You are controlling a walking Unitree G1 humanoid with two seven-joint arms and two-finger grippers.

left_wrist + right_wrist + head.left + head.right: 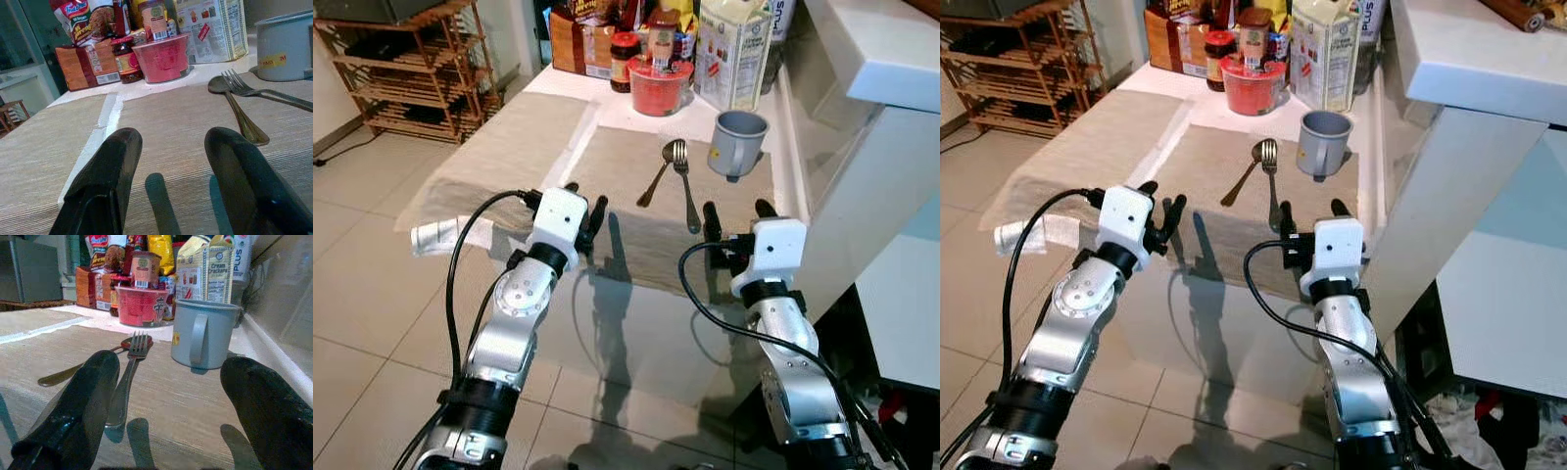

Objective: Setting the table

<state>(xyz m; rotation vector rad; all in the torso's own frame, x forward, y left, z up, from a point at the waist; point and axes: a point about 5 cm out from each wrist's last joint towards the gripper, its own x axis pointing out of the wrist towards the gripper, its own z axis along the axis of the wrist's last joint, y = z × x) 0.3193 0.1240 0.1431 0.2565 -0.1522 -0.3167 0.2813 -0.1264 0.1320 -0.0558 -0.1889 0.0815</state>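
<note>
Tiled floor (372,294) runs up to a low counter (607,93) covered with two beige placemats: one placemat (509,147) on the robot's left, a second placemat (636,196) in front of both arms. On that second mat a spoon (658,172) and a fork (685,186) lie with their heads touching and their handles splayed toward the robot. Just to their right stands a grey mug (737,142), upright, its handle facing the robot in the right wrist view.

Behind the cutlery, along the far edge of the counter, packaged goods crowd together: a red instant noodle cup (659,86), a dark jar (625,61) to its left, a brown box (570,41) further left, and a cream cracker carton (734,54) right behind the mug. A white ledge (891,49) overhangs the counter on the right. A wooden rack (411,73) stands on the floor at far left.

The left gripper (585,211) hovers over the near edge of the second mat, its fingers (102,186) parted and empty. The right gripper (739,217) sits near the fork's handle end, fingers (78,406) spread wide, holding nothing. A crumpled white wrapper (435,235) lies at the near left corner.
</note>
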